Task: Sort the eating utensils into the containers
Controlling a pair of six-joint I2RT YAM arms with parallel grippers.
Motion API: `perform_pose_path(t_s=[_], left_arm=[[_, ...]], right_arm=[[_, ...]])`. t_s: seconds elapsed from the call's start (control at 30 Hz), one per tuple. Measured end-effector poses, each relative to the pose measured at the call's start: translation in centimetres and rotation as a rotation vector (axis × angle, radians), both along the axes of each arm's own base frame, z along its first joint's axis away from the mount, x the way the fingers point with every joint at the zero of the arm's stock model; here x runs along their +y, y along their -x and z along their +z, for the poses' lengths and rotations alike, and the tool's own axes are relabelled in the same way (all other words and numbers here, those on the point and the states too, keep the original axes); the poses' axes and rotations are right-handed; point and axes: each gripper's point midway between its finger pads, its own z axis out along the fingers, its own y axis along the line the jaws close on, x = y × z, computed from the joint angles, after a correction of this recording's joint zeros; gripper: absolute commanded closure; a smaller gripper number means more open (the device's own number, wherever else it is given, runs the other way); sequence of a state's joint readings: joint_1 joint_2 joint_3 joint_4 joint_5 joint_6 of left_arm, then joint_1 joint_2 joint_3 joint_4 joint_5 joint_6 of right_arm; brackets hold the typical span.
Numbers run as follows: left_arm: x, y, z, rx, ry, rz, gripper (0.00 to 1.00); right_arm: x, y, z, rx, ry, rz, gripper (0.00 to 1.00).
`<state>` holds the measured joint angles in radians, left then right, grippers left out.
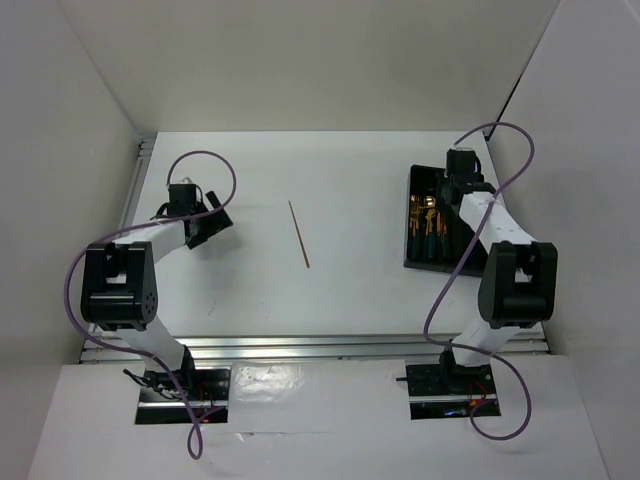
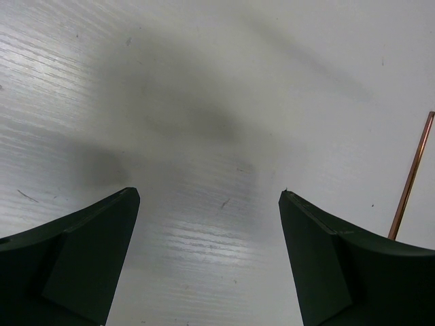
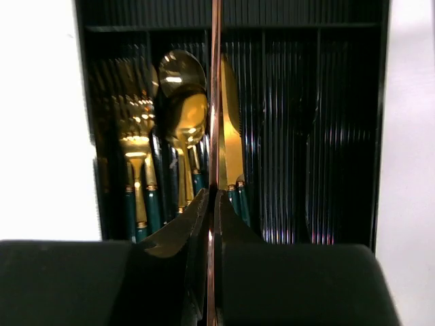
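My right gripper (image 3: 212, 194) is shut on a thin gold-brown chopstick (image 3: 215, 81) that runs lengthwise over the black divided tray (image 3: 382, 102). In the tray's left compartments lie gold forks (image 3: 136, 136), spoons (image 3: 182, 95) and knives, all with teal handles. The compartments on the right (image 3: 292, 122) look bare. From above, the right gripper (image 1: 452, 186) hangs over the tray (image 1: 412, 255) and hides part of it. A second chopstick (image 1: 299, 234) lies on the table. My left gripper (image 1: 214, 216) is open to the left of it, with the stick (image 2: 411, 178) just outside its right finger.
White walls close the table in on the left, back and right. A metal rail (image 1: 300, 348) runs along the near edge. Purple cables loop above both arms.
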<state>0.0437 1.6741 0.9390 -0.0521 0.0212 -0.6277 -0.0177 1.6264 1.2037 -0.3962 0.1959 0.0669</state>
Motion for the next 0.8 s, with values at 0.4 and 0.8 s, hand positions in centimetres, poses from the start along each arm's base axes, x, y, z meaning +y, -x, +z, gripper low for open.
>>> perform_pose_path(t_s=[0.4, 0.8], left_arm=[[1.6, -0.2, -0.1, 0.010, -0.079, 0.040, 0.01], [1.6, -0.2, 0.0, 0.007, -0.081, 0.041, 0.01]], right_arm=[[-4.8, 1.6, -6.0, 0.189, 0.070, -0.083, 0.92], [-5.5, 1.9, -5.9, 0.204, 0.114, -0.074, 0.87]])
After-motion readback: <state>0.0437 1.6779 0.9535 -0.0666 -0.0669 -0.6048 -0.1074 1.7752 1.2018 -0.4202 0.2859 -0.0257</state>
